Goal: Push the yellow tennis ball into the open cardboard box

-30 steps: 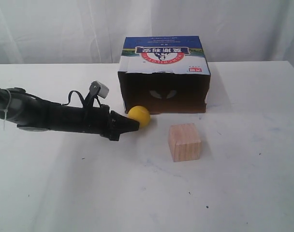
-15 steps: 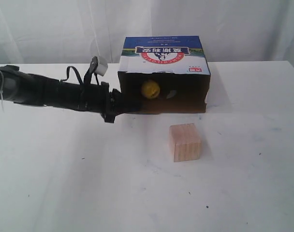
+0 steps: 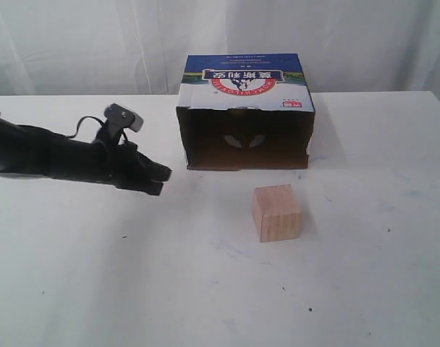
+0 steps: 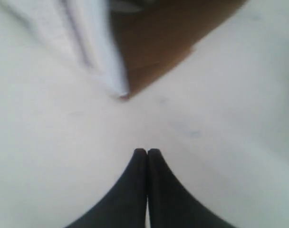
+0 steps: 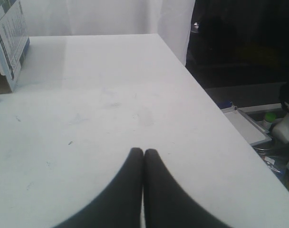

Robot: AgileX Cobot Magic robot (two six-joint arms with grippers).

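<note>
The open cardboard box (image 3: pixel 245 90) lies on its side at the back of the table, its dark brown mouth facing forward under a blue-and-white printed top. The yellow tennis ball shows in no view; the box's inside looks dark and bare of it. My left gripper (image 3: pixel 162 173) is shut and empty, low over the table a short way left of the box's front left corner. In the left wrist view my left gripper (image 4: pixel 147 151) points at that blurred corner of the box (image 4: pixel 149 52). My right gripper (image 5: pixel 144 151) is shut over bare table, outside the exterior view.
A light wooden cube (image 3: pixel 276 212) stands in front of the box, toward its right. The right wrist view catches the box's side (image 5: pixel 11 38) and the table's edge (image 5: pixel 216 102), with dark floor and clutter beyond.
The ball rolled from the box's mouth into its inside and is now out of sight. My left arm has drawn back to the left, away from the box.
</note>
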